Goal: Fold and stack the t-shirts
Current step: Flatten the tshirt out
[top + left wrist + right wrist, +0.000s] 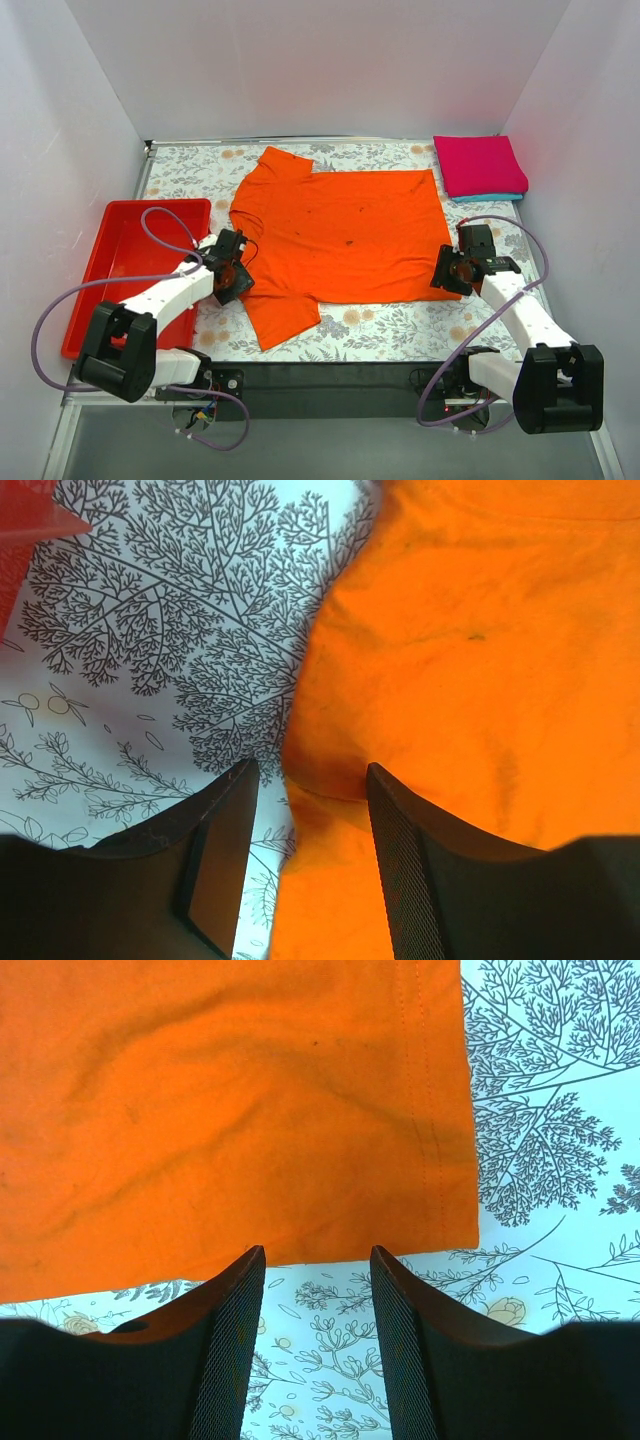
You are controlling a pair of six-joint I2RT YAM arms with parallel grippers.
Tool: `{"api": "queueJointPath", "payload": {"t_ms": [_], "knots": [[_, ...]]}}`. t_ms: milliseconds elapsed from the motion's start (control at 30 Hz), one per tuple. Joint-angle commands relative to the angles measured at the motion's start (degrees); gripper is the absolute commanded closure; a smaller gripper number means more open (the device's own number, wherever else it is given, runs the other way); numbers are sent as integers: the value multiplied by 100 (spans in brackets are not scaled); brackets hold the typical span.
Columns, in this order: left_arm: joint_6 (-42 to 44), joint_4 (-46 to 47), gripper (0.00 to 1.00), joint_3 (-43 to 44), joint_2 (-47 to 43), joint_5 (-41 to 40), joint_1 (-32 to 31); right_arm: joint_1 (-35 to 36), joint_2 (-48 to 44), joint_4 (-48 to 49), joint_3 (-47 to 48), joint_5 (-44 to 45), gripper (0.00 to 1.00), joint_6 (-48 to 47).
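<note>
Red tray [115, 250] left of orange tee [340, 235] — pink tee [478, 165] far-right corner.

Lab test cell, white enclosure walls [330, 70], 2 table-bolted arms [165, 292]

Your left arm [160, 292] reaches forward and low, wrist pitched down. The left gripper [310, 772] has its two fingers [225, 860] parted, with a clear gap between the tips. Your right arm [515, 300] mirrors it, angled inward with the wrist bent down too. The right gripper [317, 1252] shows the same: jaws apart, both tips level, pointing mostly down.
</note>
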Motion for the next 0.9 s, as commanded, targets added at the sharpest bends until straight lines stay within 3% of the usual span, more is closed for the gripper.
{"api": "queueJointPath", "payload": {"t_ms": [0, 367, 667, 733, 867], "knots": [[98, 171, 55, -82, 64, -143, -23, -31, -159, -17, -66, 129, 55, 59], [370, 365, 58, -179, 512, 366, -32, -216, -2, -149, -162, 490, 55, 191], [467, 233, 95, -74, 451, 464, -23, -813, 218, -158, -338, 490, 56, 130], [493, 171, 100, -56, 416, 411, -32, -979, 271, -35, -399, 333, 57, 95], [555, 13, 100, 32, 398, 297, -23, -1077, 412, 88, -417, 77, 57, 165]]}}
